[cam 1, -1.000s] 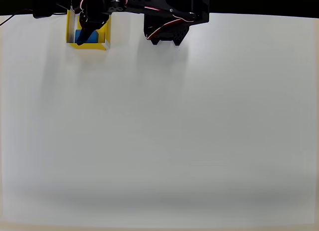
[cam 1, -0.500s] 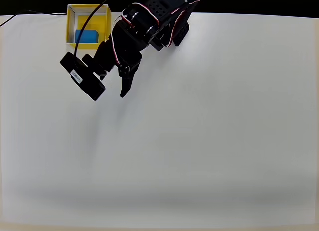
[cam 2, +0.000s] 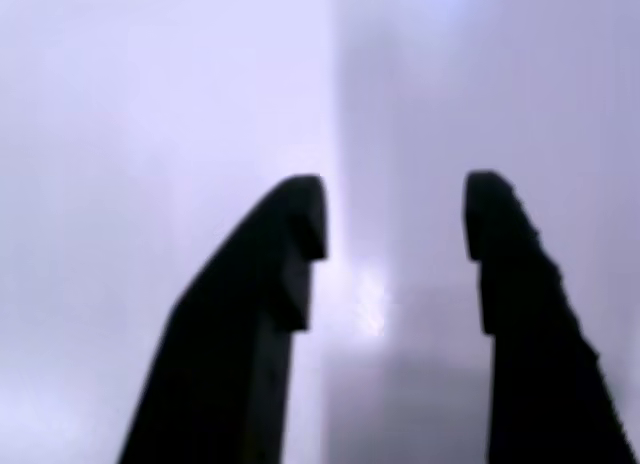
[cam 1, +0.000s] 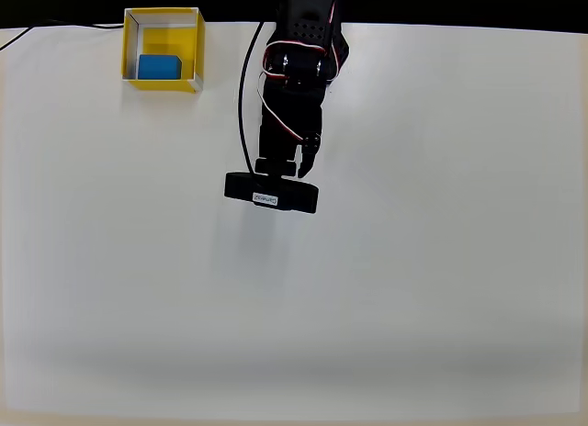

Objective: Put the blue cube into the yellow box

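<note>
The blue cube [cam 1: 159, 67] lies inside the yellow box [cam 1: 191, 48], in its lower left part, at the table's top left in the overhead view. My black arm [cam 1: 299, 68] reaches down from the top centre, well to the right of the box and apart from it. In the wrist view my gripper [cam 2: 395, 209] is open, its two dark fingers [cam 2: 290, 244] spread with nothing between them over the bare white table.
A black camera bar [cam 1: 271, 194] sits crosswise at the arm's end. The white table [cam 1: 367, 288] stretches wide below and to the right of the arm. A black cable [cam 1: 244, 105] runs along the arm's left side.
The arm has left the box and swung right to the table's upper middle. The blue cube stays in the yellow box, released.
</note>
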`<state>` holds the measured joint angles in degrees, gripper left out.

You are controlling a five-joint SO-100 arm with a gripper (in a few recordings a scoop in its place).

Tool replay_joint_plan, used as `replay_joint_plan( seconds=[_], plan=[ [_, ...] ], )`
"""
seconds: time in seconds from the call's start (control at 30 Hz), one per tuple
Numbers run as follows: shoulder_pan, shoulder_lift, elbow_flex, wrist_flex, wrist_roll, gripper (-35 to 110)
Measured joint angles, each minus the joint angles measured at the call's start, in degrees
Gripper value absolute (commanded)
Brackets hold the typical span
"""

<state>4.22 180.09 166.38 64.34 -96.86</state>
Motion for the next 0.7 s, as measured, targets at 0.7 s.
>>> replay_joint_plan(
  seconds=[0.7],
  plan=[
    [-3.78,10.2,12.3,10.55,-3.08,0]
  ],
)
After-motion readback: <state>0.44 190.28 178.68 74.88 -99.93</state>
